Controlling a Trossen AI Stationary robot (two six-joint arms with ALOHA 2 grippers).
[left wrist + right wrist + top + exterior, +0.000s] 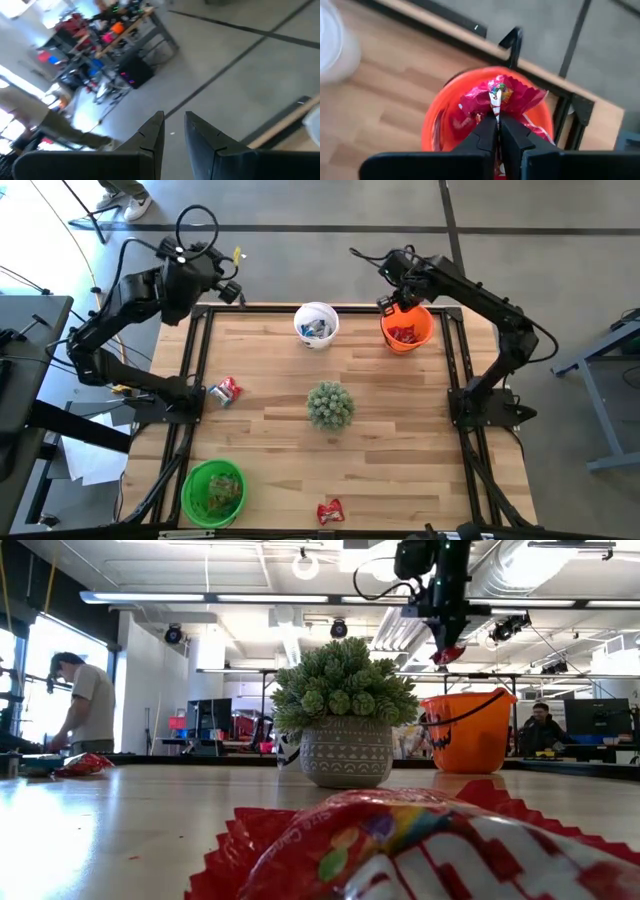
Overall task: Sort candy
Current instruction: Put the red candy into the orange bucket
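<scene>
Red packet (pixel 400 850) lies closest to the low camera, crinkled foil with a printed candy design, flat on the counter (pixel 400 410) at its near edge; in the high view it sits below the plant.

Right hand (pixel 496 131): fingers pinched tight on the top seam of a shiny red packet (pixel 500 97), which hangs directly above the orange bucket (pixel 407 328). Held by the edge, so the packet dangles free and should fall clean when let go. My reading: this is the drop step for red candy. More red packets already lie inside that bucket.

Left hand (pixel 174 135): raised beyond the far-left corner of the counter, its wrist view showing floor and room. Fingers stand slightly apart, nothing between them. Waiting, by the look of it.

Outward from there:
- white bucket (pixel 316 324), far edge, holds light blue-and-white wrappers.
- green bucket (pixel 213 492), near-left corner, holds small green and orange pieces.
- spiky green plant (pixel 330 404) in a patterned pot, mid-counter, not part of the sort.
- another red packet (pixel 225 391) with a pale wrapper beside it, at the left edge, unsorted.

Two red packets at least appear left to move.
</scene>
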